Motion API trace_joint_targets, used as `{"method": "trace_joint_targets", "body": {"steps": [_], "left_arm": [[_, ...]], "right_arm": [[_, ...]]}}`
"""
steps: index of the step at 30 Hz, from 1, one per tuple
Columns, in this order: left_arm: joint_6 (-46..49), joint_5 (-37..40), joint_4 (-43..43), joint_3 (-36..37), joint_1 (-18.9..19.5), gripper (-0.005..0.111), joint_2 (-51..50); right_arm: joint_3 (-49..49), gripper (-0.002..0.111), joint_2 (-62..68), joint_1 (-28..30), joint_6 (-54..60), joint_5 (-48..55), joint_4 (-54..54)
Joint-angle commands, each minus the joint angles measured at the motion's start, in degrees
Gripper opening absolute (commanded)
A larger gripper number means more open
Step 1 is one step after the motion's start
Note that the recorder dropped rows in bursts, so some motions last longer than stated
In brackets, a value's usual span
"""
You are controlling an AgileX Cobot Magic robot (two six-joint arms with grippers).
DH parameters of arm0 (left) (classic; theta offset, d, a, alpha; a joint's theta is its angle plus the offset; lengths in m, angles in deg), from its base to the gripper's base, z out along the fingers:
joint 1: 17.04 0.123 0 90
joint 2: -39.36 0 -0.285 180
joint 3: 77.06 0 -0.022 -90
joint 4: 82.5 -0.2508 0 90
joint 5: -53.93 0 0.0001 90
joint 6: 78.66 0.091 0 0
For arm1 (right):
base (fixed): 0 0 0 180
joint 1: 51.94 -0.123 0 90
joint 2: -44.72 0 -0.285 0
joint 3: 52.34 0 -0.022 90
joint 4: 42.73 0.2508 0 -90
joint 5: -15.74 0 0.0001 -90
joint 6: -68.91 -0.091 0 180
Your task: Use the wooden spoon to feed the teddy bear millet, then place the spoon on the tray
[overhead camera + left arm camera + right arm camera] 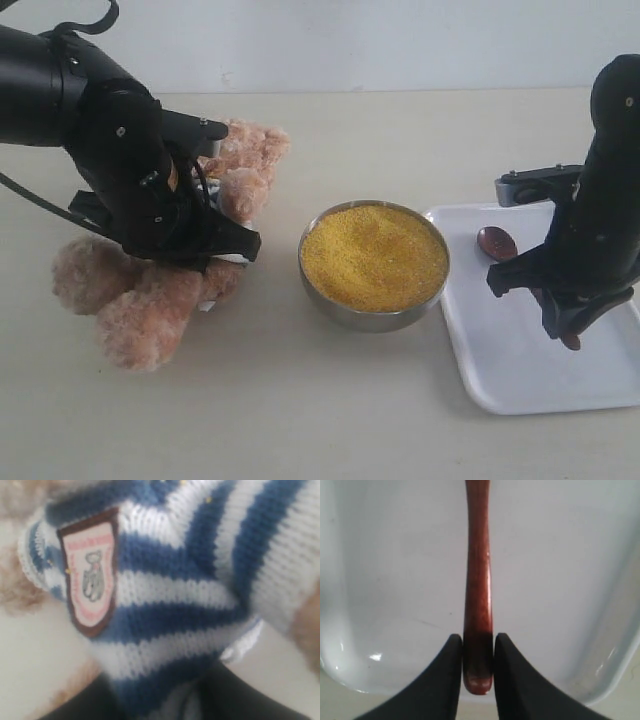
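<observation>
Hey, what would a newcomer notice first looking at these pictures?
The bright yellow millet filling the steel bowl at the centre grabs the eye first. On the left is the fluffy teddy bear, with the left gripper clamped on its striped shirt. On the right, the right gripper holds the wooden spoon over the white tray.

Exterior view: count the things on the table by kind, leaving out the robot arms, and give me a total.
teddy bear: 1
steel bowl filled with millet: 1
wooden spoon: 1
tray: 1
Total: 4
</observation>
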Motion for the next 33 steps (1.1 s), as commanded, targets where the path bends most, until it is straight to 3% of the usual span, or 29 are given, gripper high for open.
{"method": "trace_joint_targets", "body": {"steps": [1,9,13,16,30,33], "left_arm": [[-0.1,-1.2,2.0,-0.1,0.0,0.004,-0.1],[-0.1,-1.1,2.0,-0.1,0.0,0.004,-0.1],[-0.1,-1.2,2.0,-0.1,0.0,0.004,-0.1],[-0.1,-1.2,2.0,-0.1,0.0,0.004,-0.1],[-0.4,-1.3,2.3,-0.1,0.0,0.004,-0.1],[-0.4,-1.3,3.3,-0.1,0.0,0.011,-0.1]], "right_arm": [[0.2,0.02,0.0,0.4,-0.6,-0.3,-1.2],[0.2,0.021,0.0,0.4,-0.6,1.8,-0.8],[0.2,0.047,0.0,0.4,-0.6,2.9,-0.8],[0.2,0.06,0.0,0.4,-0.2,4.5,-0.8],[-1.4,0.061,-11.7,0.4,-0.2,3.3,-0.5],[-1.4,0.061,-13.3,0.4,-0.2,3.5,-0.5]]}}
